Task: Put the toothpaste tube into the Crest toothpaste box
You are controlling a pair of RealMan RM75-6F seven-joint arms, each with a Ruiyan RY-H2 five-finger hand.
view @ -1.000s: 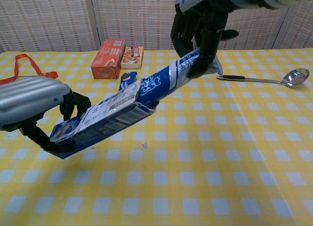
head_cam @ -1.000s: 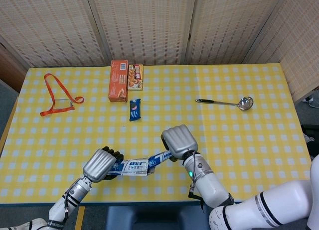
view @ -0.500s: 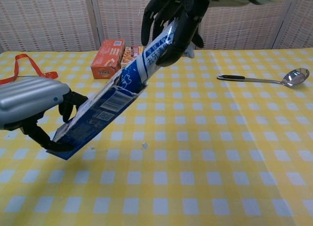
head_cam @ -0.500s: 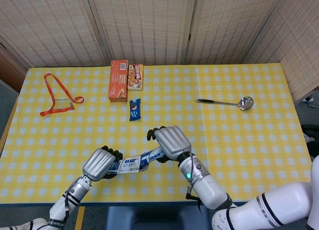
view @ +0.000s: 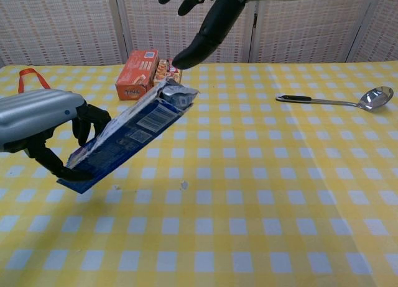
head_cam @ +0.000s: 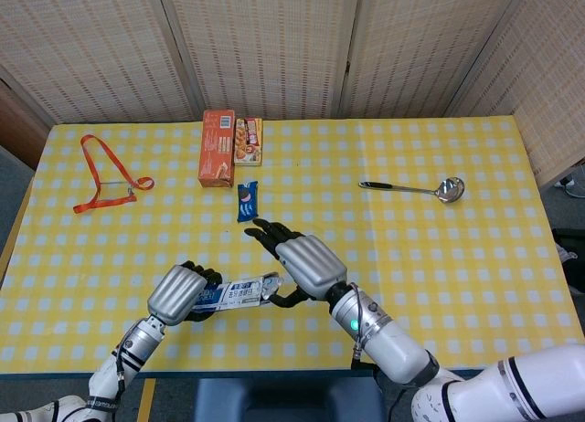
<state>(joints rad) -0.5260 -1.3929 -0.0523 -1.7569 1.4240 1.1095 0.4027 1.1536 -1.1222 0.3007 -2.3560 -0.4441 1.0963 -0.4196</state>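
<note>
Change: Half a second ago we held the toothpaste tube in the right hand (view: 205,13) with much of its length outside the Crest toothpaste box (view: 127,135). Now only the crimped tail of the toothpaste tube (view: 176,94) shows at the box mouth, and the right hand has let go.
Meaning for the task: We judge insertion nearly complete. The end flaps are not closed, and the tail still protrudes slightly.
Left hand: The left hand (view: 37,128) grips the lower end of the box, dark fingers wrapped around its sides. The box tilts upward, mouth away from this hand.
Right hand: Fingers spread wide, holding nothing. One fingertip hangs just above the box mouth; in the head view the right hand (head_cam: 306,265) sits beside the mouth end of the box (head_cam: 230,292).
Task item location: Tube inside the box, which is held clear above the tablecloth (view: 280,194).
Materials, box: Thin printed carton, blue and white, long rectangular section, barcode panel facing the chest camera.
Materials, tube: Glossy flexible laminate, flat crimped end.
Materials, hands: Silver ribbed shell on the back, black fingers.
Surroundings, from the box: Orange snack box (view: 137,74) beyond the mouth; steel ladle (view: 339,100) well apart to its right; orange lanyard (head_cam: 105,177) well apart to its left.
Surface: Yellow-and-white checked cloth, smooth, flat.
</note>
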